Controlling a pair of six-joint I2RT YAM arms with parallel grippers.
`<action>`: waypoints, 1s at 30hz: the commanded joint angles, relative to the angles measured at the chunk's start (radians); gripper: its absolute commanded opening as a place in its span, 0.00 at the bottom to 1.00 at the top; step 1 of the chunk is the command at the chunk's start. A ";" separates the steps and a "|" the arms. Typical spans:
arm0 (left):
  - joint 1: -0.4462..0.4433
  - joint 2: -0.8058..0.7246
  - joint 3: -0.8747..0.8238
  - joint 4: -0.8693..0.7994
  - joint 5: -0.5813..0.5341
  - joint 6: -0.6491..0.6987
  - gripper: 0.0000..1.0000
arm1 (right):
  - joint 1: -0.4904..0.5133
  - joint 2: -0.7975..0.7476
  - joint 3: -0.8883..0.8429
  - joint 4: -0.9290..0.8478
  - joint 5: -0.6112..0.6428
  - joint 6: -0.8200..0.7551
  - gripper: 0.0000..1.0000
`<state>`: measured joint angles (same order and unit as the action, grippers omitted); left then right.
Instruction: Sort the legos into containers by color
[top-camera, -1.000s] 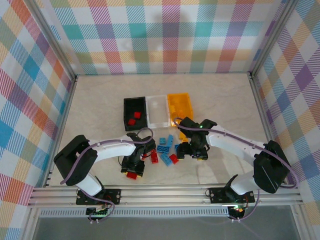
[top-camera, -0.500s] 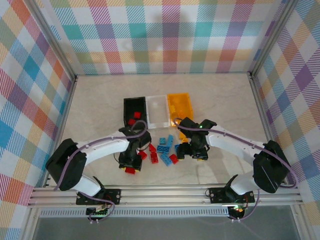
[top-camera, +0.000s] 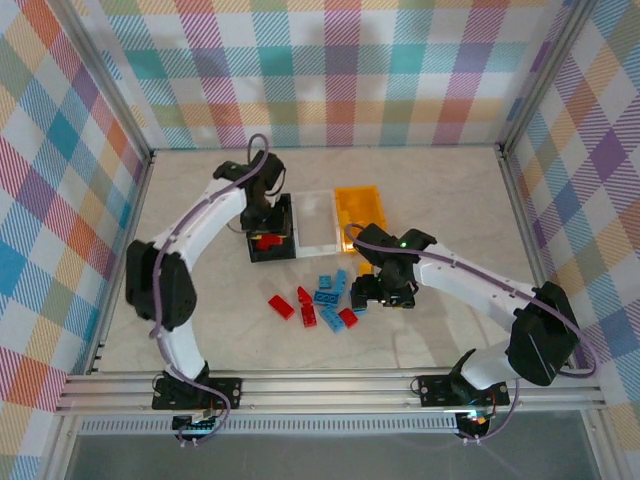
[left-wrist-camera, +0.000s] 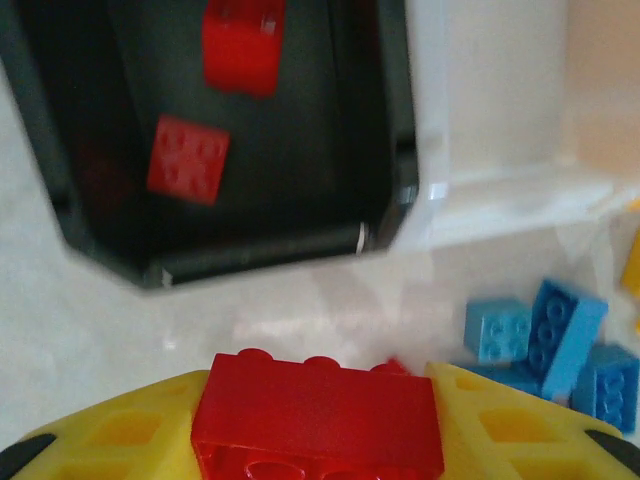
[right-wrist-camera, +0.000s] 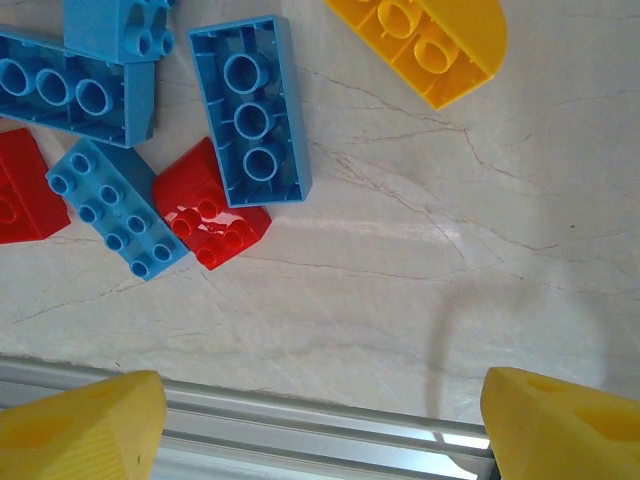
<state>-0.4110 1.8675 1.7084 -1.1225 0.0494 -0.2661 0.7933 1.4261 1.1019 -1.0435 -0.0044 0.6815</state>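
Red lego (left-wrist-camera: 318, 418), glossy with rounded studs, is clamped between the two yellow plastic fingers (left-wrist-camera: 110, 435) of the left gripper (left-wrist-camera: 318, 430), one finger at each end. In the top view the left arm is stretched far forward, elbow out to the left, and the left gripper (top-camera: 264, 222) hangs over the black bin (top-camera: 253, 243). From the wrist, the black bin (left-wrist-camera: 385, 150) lies just ahead of the held piece. It has dark smooth walls, and two red legos (left-wrist-camera: 188, 158) lie flat on its floor. The white bin (top-camera: 315, 215), translucent, touches the black one's right side; the orange bin (top-camera: 360, 205) comes next in the row. The right arm is bent at the elbow, wrist low beside the loose pile mid-table (top-camera: 450, 200). Right gripper (top-camera: 384, 298) is spread wide, nothing between its yellow fingertips (right-wrist-camera: 85, 425). Ahead of it a blue lego (right-wrist-camera: 250, 110) lies upside down with its hollow tubes showing, touching a small red piece (right-wrist-camera: 212, 215). A yellow lego (right-wrist-camera: 420, 40) lies apart at upper right. The surface is pale, veined and marble-look. An aluminium rail (right-wrist-camera: 300, 430) runs along the near edge.
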 joint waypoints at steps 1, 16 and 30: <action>0.024 0.125 0.112 -0.050 -0.032 0.060 0.48 | 0.006 0.010 0.029 -0.046 0.025 -0.031 0.82; 0.055 0.273 0.232 -0.075 -0.033 0.053 0.59 | 0.005 0.045 0.042 -0.052 0.036 -0.092 0.83; 0.056 0.102 0.156 -0.085 0.000 0.043 0.74 | 0.006 0.210 0.057 0.121 -0.051 -0.106 0.66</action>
<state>-0.3611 2.0754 1.8839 -1.1717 0.0273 -0.2161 0.7937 1.6070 1.1366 -0.9771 -0.0250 0.5823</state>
